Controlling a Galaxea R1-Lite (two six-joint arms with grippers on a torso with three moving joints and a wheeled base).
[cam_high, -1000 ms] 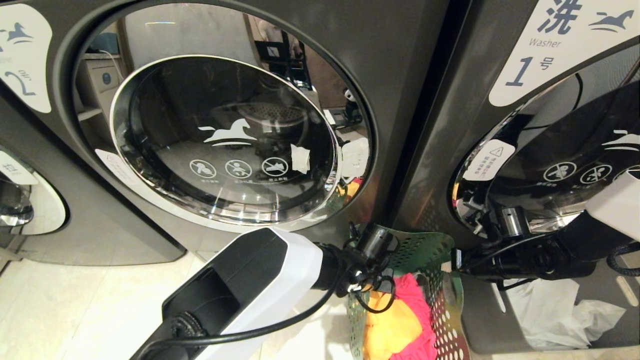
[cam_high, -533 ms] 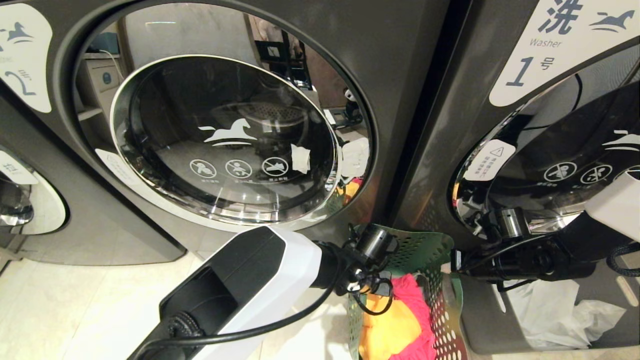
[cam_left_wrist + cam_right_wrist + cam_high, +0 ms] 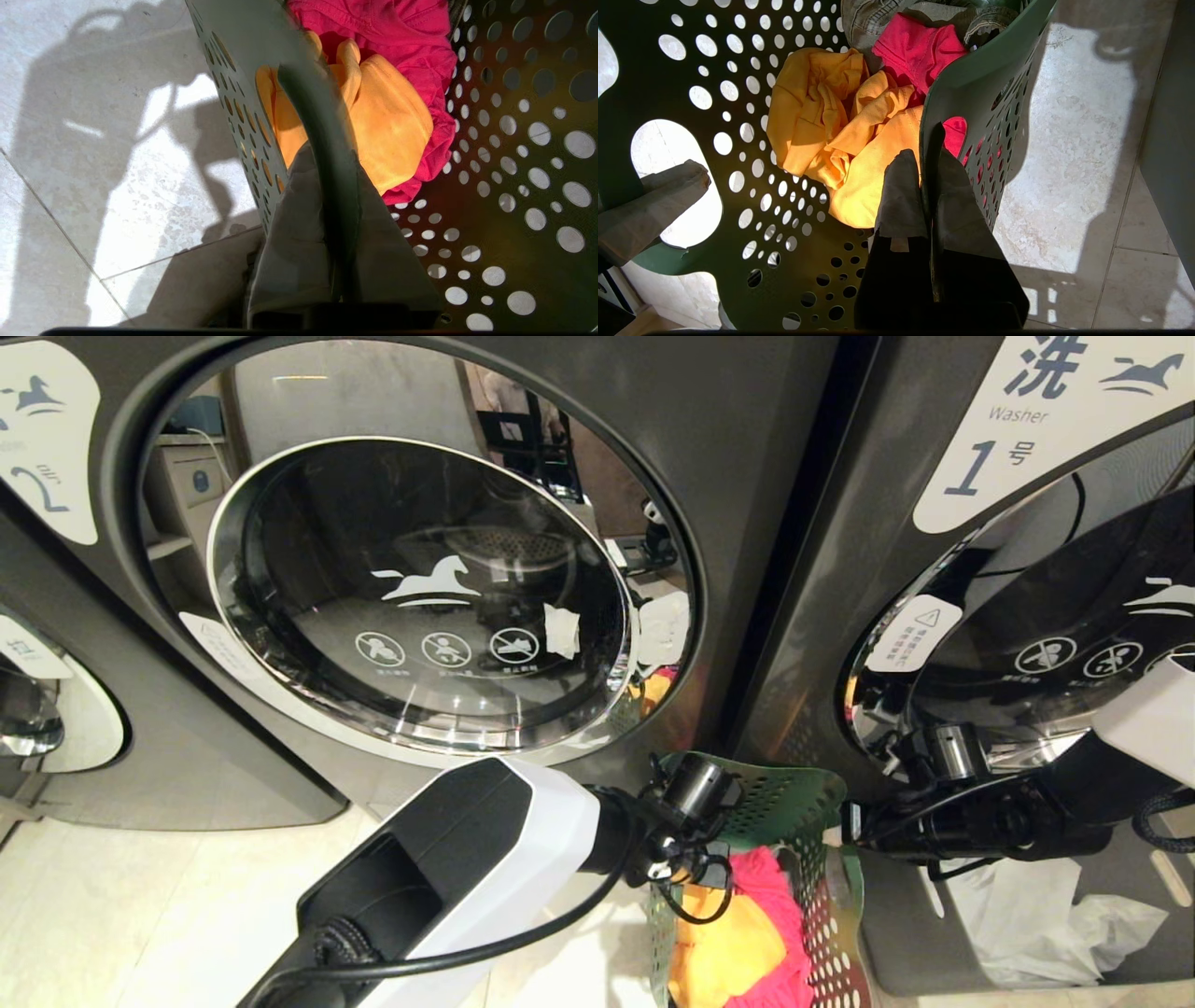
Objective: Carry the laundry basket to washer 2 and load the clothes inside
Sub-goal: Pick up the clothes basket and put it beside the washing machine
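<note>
Basket position: the green perforated laundry basket (image 3: pixel 794 803) is held between the two arms, low in front of the gap between washer 2 (image 3: pixel 56 504) and washer 1 (image 3: pixel 1018 420), over the tiled floor (image 3: pixel 140 915).
Left grip: the left gripper (image 3: pixel 327 205) has its jaws closed on the basket's rim, one finger inside and one outside the wall.
Right grip: the right gripper (image 3: pixel 927 186) has its jaws clamped on the opposite wall in the same way.
Load: an orange garment (image 3: pixel 840 135) and a pink garment (image 3: pixel 920 51) lie bunched in the basket, with a greyish piece of denim-like cloth (image 3: pixel 878 14) beyond them.
Door: washer 2's round glass door (image 3: pixel 420 597) looks shut, so nothing can go in yet.
Risk, slipping: each pinch is narrow and on thin plastic; if the arms pull apart or tilt unevenly, the wall could flex and slide out of one grip, dropping that side.
Risk, spilling: a tilted basket could tip the loose clothes onto the floor.
Risk, collision: the basket sits close to the washer fronts; any forward move could knock it against the panel between them.
Risk, set-down: releasing before the basket rests on the floor would let it fall.
</note>
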